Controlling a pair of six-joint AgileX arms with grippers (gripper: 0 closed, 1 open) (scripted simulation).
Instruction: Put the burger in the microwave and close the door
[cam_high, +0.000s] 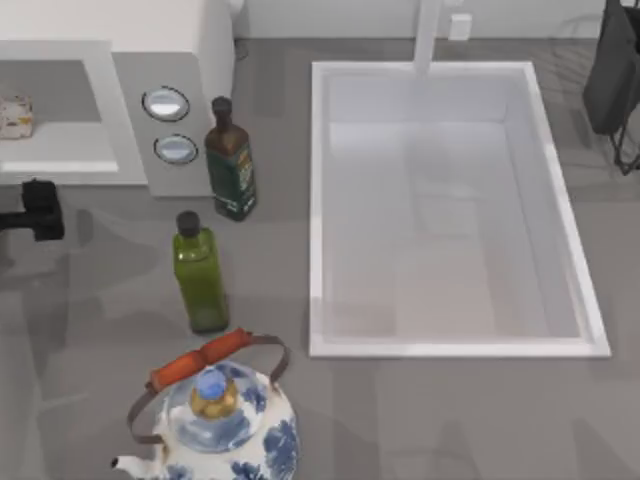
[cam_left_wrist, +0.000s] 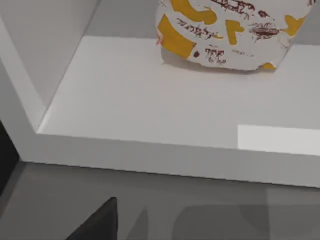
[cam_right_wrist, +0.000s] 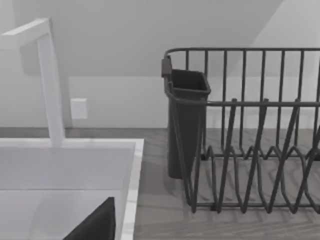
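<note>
The left pincer (cam_high: 40, 208) hovers over the worktop (cam_high: 100, 290) just in front of the microwave (cam_high: 130, 60); whether its fingers are spread I cannot tell. Beyond it, the burger (cam_left_wrist: 230, 32), in white wrapping with yellow patches and reddish print, rests on the white floor of the microwave's cavity.

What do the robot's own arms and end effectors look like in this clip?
What shows of them is matte black with no markings or cables visible. The left end effector, at the table's left edge before the microwave, is a blocky black piece. Each wrist view shows a dark, angular finger at its edge.
</note>
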